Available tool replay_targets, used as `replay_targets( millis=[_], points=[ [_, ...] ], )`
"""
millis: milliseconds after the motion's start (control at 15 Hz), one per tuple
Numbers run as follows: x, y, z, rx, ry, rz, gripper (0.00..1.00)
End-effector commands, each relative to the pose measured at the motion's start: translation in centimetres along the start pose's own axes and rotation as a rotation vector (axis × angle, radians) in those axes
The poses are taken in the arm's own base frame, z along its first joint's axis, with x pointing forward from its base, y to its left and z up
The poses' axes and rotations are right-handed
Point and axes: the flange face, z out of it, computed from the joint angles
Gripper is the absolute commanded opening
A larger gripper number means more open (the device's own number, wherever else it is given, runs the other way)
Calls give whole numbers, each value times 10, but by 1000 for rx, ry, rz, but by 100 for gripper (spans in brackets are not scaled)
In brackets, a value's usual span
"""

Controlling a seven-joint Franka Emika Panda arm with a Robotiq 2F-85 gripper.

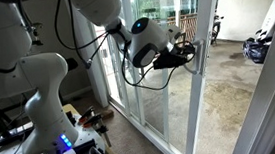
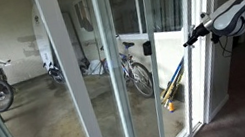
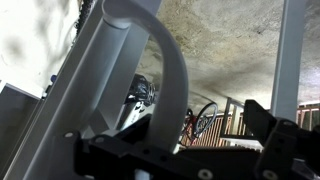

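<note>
The door handle point(image 3: 168, 62) is a smooth, white D-shaped pull, fixed upright to the white stile of the sliding glass door point(image 1: 217, 92). Its bar bows out from the frame, leaving a gap behind it. It sits at about mid-height on the door's edge.

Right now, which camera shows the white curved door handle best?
The wrist view: the white curved door handle fills the frame. In both exterior views it is tiny and unclear by the end effector.
</note>
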Motion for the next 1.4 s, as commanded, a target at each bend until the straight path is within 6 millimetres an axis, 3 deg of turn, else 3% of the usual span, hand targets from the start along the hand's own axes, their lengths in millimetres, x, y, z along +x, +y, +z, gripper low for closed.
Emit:
replay_targets(
  millis=[0, 667, 867, 933, 1333],
  points=[
    [46, -43, 6, 99, 103, -69, 100],
    [53, -59, 4, 145, 140, -57, 100],
    [32, -92, 9, 202, 84, -82, 100],
    [7, -30, 1, 88, 53, 6, 100],
    [12, -54, 6, 134, 53, -17, 100]
  ],
)
